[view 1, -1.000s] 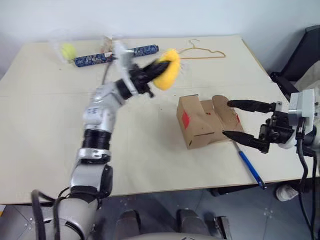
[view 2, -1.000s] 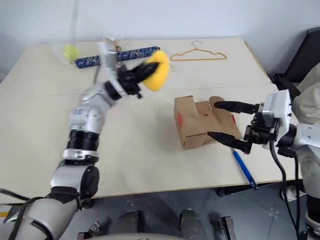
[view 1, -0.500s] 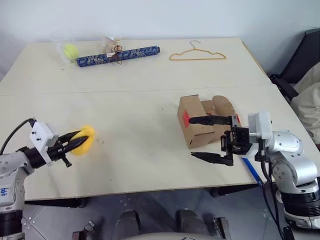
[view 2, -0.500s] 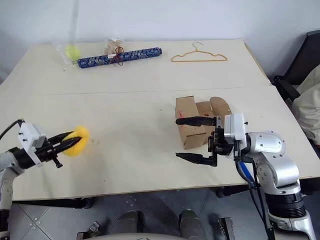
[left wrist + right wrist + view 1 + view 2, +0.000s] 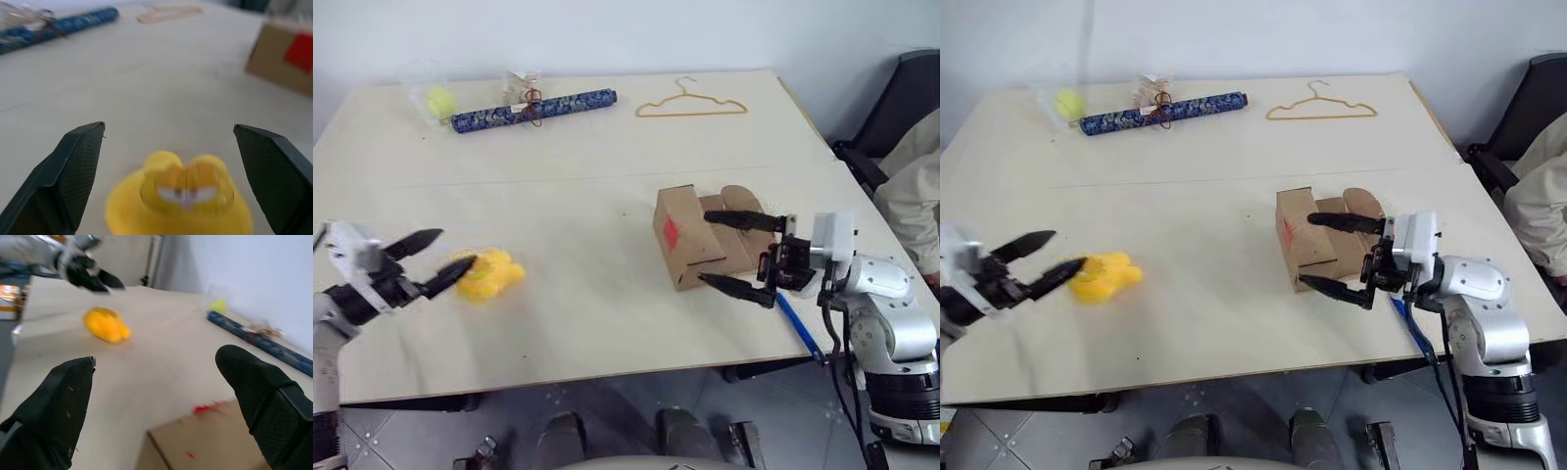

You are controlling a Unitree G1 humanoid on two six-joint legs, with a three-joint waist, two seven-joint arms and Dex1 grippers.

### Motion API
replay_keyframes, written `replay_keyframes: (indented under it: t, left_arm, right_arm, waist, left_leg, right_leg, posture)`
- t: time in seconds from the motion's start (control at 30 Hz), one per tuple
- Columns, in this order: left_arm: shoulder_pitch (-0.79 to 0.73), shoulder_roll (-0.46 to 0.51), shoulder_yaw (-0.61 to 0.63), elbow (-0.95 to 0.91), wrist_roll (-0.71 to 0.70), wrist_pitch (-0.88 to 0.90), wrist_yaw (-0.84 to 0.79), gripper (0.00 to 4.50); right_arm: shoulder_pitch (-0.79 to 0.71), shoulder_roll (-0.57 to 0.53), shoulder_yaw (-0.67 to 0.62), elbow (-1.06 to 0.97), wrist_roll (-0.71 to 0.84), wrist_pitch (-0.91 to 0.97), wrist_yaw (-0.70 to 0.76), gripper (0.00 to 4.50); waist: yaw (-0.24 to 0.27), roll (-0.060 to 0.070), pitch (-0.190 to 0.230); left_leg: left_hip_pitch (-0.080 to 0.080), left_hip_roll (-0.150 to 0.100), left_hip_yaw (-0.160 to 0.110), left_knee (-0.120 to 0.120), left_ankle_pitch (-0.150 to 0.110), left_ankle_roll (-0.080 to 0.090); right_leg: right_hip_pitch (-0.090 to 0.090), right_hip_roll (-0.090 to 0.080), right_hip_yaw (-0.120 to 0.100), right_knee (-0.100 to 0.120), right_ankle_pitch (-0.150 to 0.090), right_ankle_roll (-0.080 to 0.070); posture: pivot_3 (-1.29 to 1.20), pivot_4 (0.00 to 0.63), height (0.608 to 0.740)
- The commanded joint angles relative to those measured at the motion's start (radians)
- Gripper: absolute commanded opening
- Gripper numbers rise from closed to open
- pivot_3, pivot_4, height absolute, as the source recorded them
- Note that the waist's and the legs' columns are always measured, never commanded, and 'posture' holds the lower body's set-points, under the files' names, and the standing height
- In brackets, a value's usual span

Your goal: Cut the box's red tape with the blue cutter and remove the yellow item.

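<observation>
A pale beige desk [image 5: 607, 137] fills most of the frame under a plain light wall, with grey floor tiles showing along the bottom edge and a dark chair at the far right. The yellow item [image 5: 489, 274], a soft toy with a cartoon face, lies on the desk at the lower left, just in front of the left tool [image 5: 429, 262], whose two black fingers stand wide apart and grip nothing. Right of centre sits the box [image 5: 690, 240], flaps open, the red tape [image 5: 671, 233] on its left face. The right tool [image 5: 736, 255] reaches in from the right with its fingers spread wide around the box's near end, holding nothing. The blue cutter [image 5: 800, 328] lies near the desk's lower right edge. Along the top of the frame rest a yellow-green ball in clear wrap [image 5: 438, 100], a dark blue patterned roll [image 5: 533, 109] and a tan wire hanger [image 5: 690, 104].
</observation>
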Motion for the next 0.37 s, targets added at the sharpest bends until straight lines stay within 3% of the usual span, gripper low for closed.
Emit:
replay_keyframes:
  t: [0.03,0.23,0.37]
  left_arm:
    - [0.132,0.062,0.108,0.037,0.119,-0.134,-0.042,4.48]
    - [0.323,0.056,0.207,0.078,0.212,-0.313,-0.090,4.48]
    - [0.366,0.018,0.218,0.122,0.223,-0.404,-0.089,4.48]
  right_arm:
    - [-0.003,-0.028,-0.027,-0.020,0.029,0.009,0.013,4.50]
    - [-0.019,-0.032,-0.006,-0.017,0.041,0.019,0.047,4.50]
    - [0.004,-0.009,0.021,-0.035,0.023,0.012,0.039,4.50]
  waist:
    - [-0.008,0.000,0.000]
    - [-0.016,-0.003,0.001]
    - [-0.014,-0.003,0.001]
  left_leg:
    - [0.001,0.000,0.002,-0.001,0.000,0.000]
    - [0.007,0.002,0.008,-0.003,-0.002,-0.001]
    - [0.008,0.002,0.009,-0.003,-0.005,0.002]
  right_leg:
    - [0.000,0.000,0.000,0.000,0.000,0.000]
    - [0.002,-0.001,0.001,-0.001,-0.001,-0.003]
    - [0.002,-0.001,0.001,-0.001,-0.002,-0.004]
  posture:
    - [0.00,0.150,0.740]
    - [0.00,0.150,0.740]
    - [0.00,0.150,0.740]
